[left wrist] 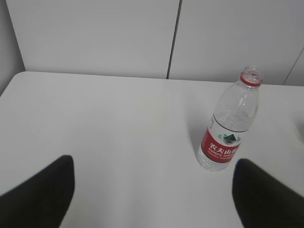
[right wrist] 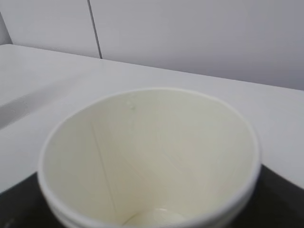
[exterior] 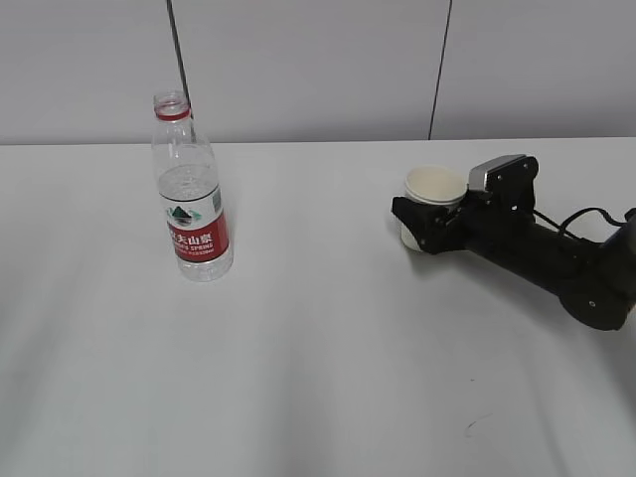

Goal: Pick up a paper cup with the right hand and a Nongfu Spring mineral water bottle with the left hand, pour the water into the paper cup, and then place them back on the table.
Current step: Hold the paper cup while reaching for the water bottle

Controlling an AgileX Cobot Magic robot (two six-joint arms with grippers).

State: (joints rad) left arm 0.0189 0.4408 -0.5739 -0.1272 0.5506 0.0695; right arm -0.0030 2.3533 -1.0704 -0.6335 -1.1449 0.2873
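exterior: uncapped water bottle upright on the left of the white tabletop, partly filled; right tool low on the right, fingers either side of the paper cup, not yet clamped on it.

left wrist: only here, left tool spread wide, two dark fingertips at the bottom corners, bottle ahead, apart from both.

right wrist: only here, cup interior, looking dry and empty, seam visible, black tool parts at both lower corners.

open table is lying between the bottle and the paper cup; the right hand is crowding the cup's sides, the bottle is standing unobstructed.
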